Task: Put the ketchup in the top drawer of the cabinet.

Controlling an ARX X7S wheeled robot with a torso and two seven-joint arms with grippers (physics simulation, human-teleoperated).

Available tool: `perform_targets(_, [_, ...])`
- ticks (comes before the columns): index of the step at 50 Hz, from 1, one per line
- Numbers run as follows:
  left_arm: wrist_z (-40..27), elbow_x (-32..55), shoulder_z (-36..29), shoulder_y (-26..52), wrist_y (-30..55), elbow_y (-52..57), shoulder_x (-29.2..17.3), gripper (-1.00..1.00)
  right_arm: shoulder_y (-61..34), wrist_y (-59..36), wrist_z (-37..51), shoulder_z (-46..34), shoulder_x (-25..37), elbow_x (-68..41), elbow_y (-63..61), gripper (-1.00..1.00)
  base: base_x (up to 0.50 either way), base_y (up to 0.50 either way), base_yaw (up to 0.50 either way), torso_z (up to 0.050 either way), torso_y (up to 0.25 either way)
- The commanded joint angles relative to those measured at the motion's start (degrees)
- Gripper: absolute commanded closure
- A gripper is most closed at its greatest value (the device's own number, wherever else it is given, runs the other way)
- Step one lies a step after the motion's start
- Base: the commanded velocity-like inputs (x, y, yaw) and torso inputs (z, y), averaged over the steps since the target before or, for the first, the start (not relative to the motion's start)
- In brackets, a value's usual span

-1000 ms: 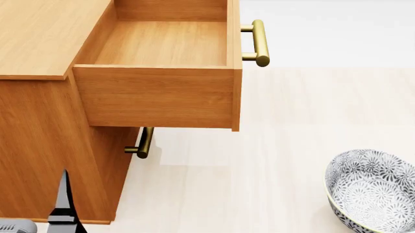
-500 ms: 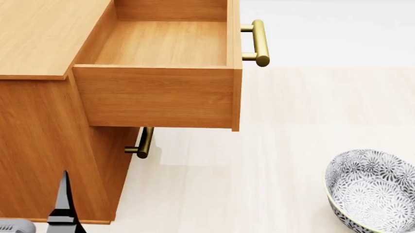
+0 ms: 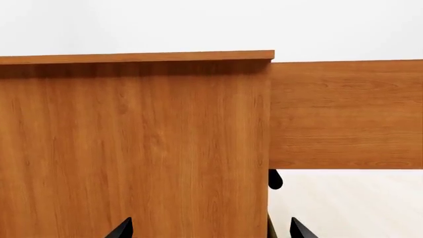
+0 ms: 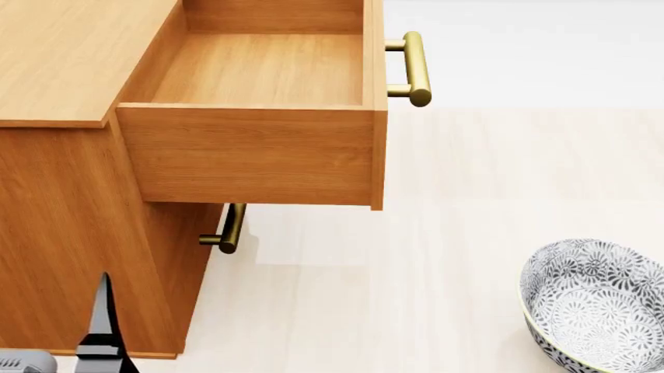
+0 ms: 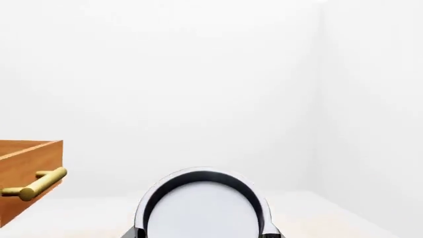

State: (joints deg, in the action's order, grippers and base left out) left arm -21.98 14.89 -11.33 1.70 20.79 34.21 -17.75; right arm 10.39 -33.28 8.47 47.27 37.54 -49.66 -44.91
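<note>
The cabinet [image 4: 62, 233] fills the left of the head view. Its top drawer [image 4: 260, 155] is pulled out, and nothing lies inside. In the right wrist view, the ketchup [image 5: 201, 208] shows only as a round pale metal top with a dark rim. It sits between the jaws of my right gripper [image 5: 203, 234], which is shut on it. The drawer's brass handle [image 5: 36, 183] lies off to one side. My left gripper [image 3: 211, 230] is open and faces the cabinet's side panel [image 3: 132, 148]. One of its fingers [image 4: 102, 318] shows low beside the cabinet.
A grey-patterned bowl [image 4: 596, 307] stands on the pale floor at the lower right. The lower drawer's brass handle [image 4: 230, 228] sticks out beneath the open drawer. The top drawer's handle [image 4: 415, 68] juts to the right.
</note>
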Motion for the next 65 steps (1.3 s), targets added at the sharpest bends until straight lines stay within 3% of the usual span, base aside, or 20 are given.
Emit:
perform_targets(1, [-0.14, 0.43, -0.01, 0.10, -0.08, -0.06, -0.18, -1.00, -6.29, -6.55, 5.74, 3.74, 8.24, -7.83, -3.41, 1.00, 0.00, 0.00, 0.00, 0.000, 0.000])
perform_targets(20, [-0.47, 0.88, 0.12, 0.07, -0.55, -0.31, -0.51, -1.00, -22.60, -6.17, 16.68, -1.97, 23.45, -21.90, -0.17, 1.00, 0.00, 0.00, 0.00, 0.000, 0.000])
perform_targets(31, [-0.61, 1.04, 0.01, -0.06, -0.99, -0.62, -0.62, -1.00, -32.54, -1.03, 21.69, -14.44, 31.05, -24.62, 3.42, 1.00, 0.00, 0.00, 0.00, 0.000, 0.001])
perform_targets(36, [-0.70, 1.11, 0.00, -0.11, -1.23, -0.86, -0.63, -1.00, -39.58, 2.95, 23.35, -23.90, 34.53, -25.37, 5.21, 1.00, 0.00, 0.00, 0.00, 0.000, 0.000])
perform_targets(38, [-0.76, 1.16, -0.04, -0.06, -1.09, -0.77, -0.67, -1.00, -46.49, 4.96, 24.03, -31.84, 35.91, -25.62, 6.46, 1.00, 0.00, 0.00, 0.00, 0.000, 0.000])
perform_targets(40, [-0.81, 1.17, -0.09, 0.00, -1.04, -0.69, -0.71, -1.00, -54.90, 4.57, 23.95, -39.91, 34.95, -24.98, 7.32, 1.00, 0.00, 0.00, 0.00, 0.000, 0.000])
perform_targets(46, [-0.97, 0.94, -0.34, -0.20, -1.30, -0.78, -0.81, -1.00, -69.01, 0.97, 23.12, -50.59, 28.81, -22.28, 9.75, 1.00, 0.00, 0.00, 0.00, 0.000, 0.000])
perform_targets(65, [-1.20, 1.60, -0.33, -0.14, -1.55, -0.81, -1.03, -1.00, -84.94, -1.06, 20.63, -61.59, 13.82, -13.93, 18.09, 1.00, 0.00, 0.00, 0.00, 0.000, 0.000])
